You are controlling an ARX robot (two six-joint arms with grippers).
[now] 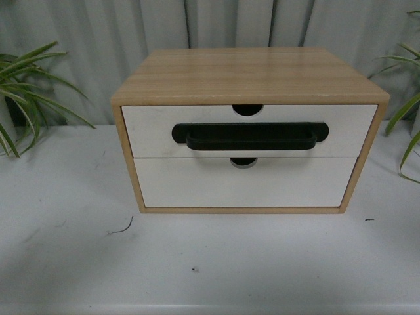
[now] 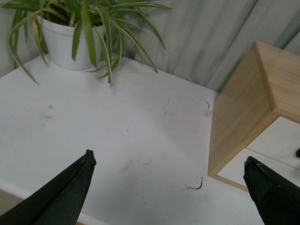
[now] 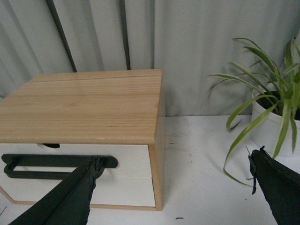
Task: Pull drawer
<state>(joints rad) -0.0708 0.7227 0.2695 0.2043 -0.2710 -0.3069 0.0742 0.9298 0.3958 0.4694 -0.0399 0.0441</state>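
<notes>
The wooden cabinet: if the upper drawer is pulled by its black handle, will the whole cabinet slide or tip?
It may slide: the cabinet looks small and stands on a smooth white table, with nothing visibly fixing it. Tipping seems unlikely, since it is wider than tall. The handle looks rigid, so the drawer should follow it.

A pale grey pleated curtain (image 1: 79, 33) hangs behind a scuffed white counter (image 1: 210, 269), where a long-leaved left plant (image 1: 26, 92) in a white pot (image 2: 61, 44) and a matching right plant (image 1: 405, 111) stand near its two ends.
</notes>
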